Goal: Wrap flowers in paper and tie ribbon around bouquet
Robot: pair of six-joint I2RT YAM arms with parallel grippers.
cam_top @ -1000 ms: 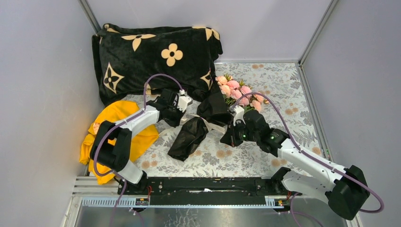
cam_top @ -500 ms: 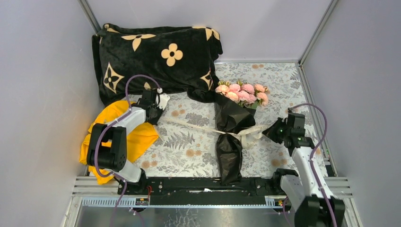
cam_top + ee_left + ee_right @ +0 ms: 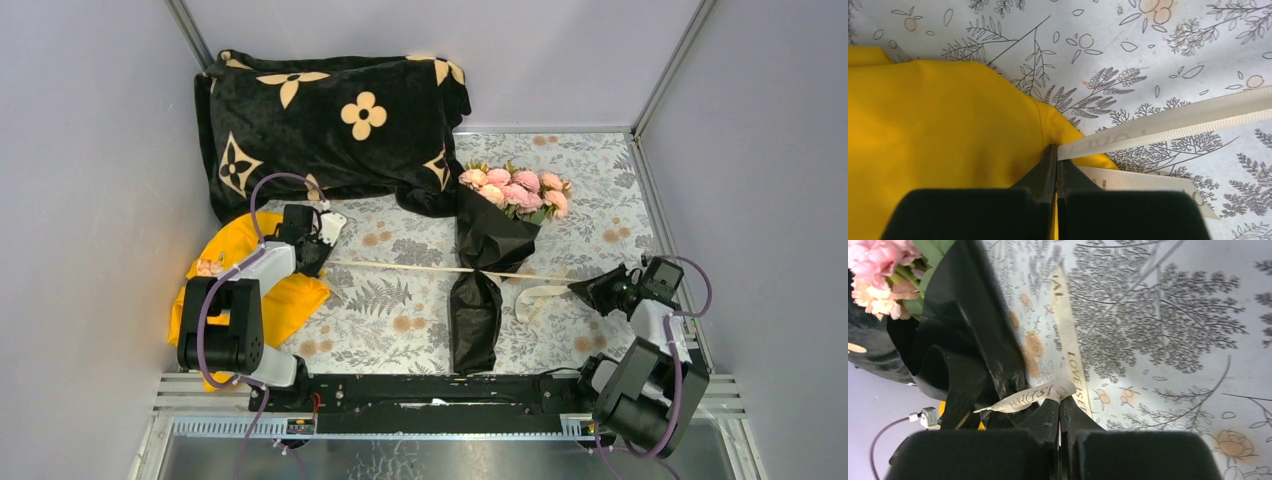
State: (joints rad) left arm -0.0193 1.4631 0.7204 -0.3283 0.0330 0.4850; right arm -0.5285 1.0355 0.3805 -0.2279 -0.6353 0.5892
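Observation:
The bouquet lies mid-table, pink flowers [image 3: 515, 190] at the far end topping a cone of crinkled black paper [image 3: 478, 310]. A cream ribbon [image 3: 400, 267] circles the cone's waist and runs taut to both sides, with a loose loop to the right. My left gripper [image 3: 322, 260] is shut on the ribbon's left end, seen in the left wrist view with the left gripper [image 3: 1057, 152] pinching the ribbon [image 3: 1168, 120]. My right gripper [image 3: 578, 289] is shut on the right end; in its wrist view the right gripper [image 3: 1059, 401] pinches the printed ribbon [image 3: 1033, 395] beside the paper [image 3: 968, 335] and flowers [image 3: 875, 270].
A thick black blanket [image 3: 330, 120] with tan flower marks is heaped at the back left. A yellow cloth [image 3: 250, 290] lies under the left arm, also under the left fingers as yellow cloth [image 3: 938, 125]. Grey walls close in on three sides; the floral tablecloth [image 3: 590, 180] covers the table.
Both arms have drawn apart, left going left and right going right, pulling the ribbon straight and tight. The bouquet has swung round to lie lengthwise with the ribbon cinched at its waist.

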